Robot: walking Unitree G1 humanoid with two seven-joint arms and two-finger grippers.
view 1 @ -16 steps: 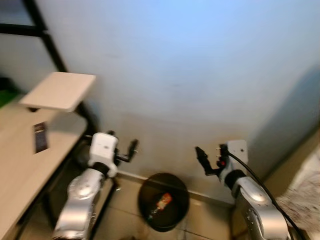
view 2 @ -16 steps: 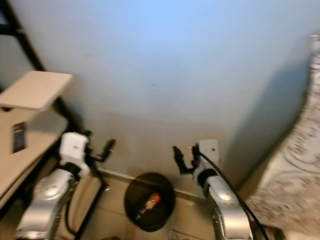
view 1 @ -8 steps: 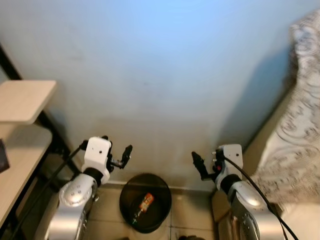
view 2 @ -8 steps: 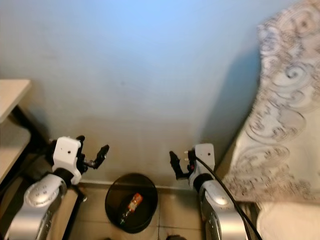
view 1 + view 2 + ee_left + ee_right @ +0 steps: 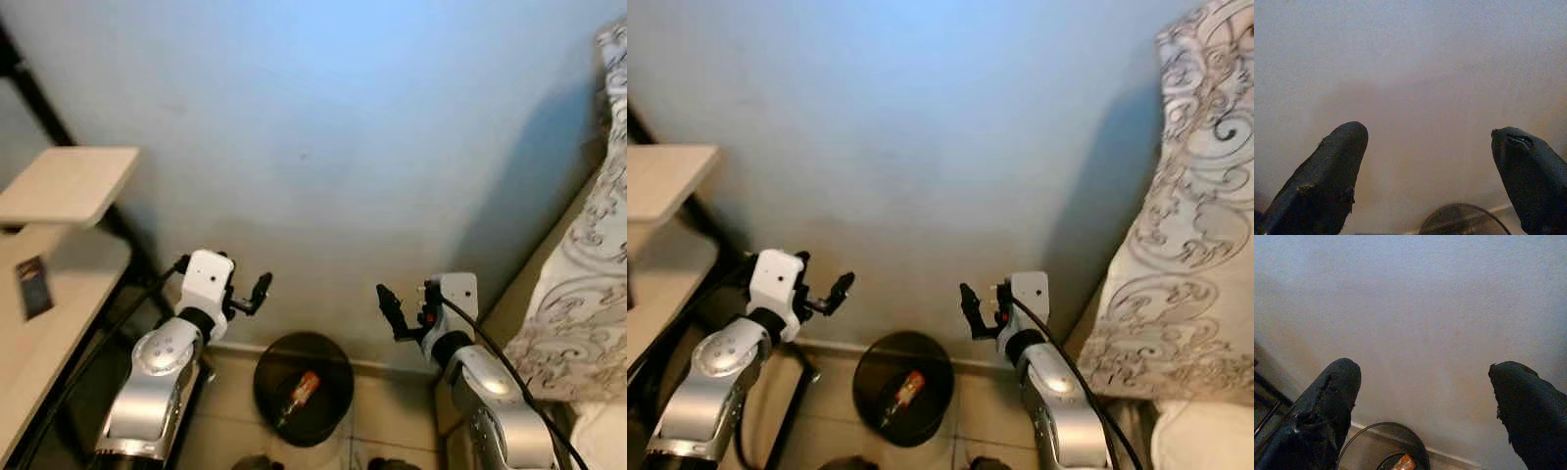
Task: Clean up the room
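A black bin (image 5: 304, 388) holding an orange-labelled bottle (image 5: 298, 392) stands on the floor below and between the left gripper (image 5: 257, 292) and right gripper (image 5: 389, 311). Both sets of fingers gape wide, holding nothing, close to the bare wall (image 5: 323, 147).

The right gripper (image 5: 1425, 416) faces a pale, bare wall (image 5: 1420, 308), its two black fingers (image 5: 1322, 411) spread wide apart with nothing between them. Low down, between the fingers, sits the dark curved rim of a round bin (image 5: 1388, 431) on the floor against the wall, and a small orange item (image 5: 1404, 463) shows inside it. A dark frame (image 5: 1266, 391) crosses one corner.
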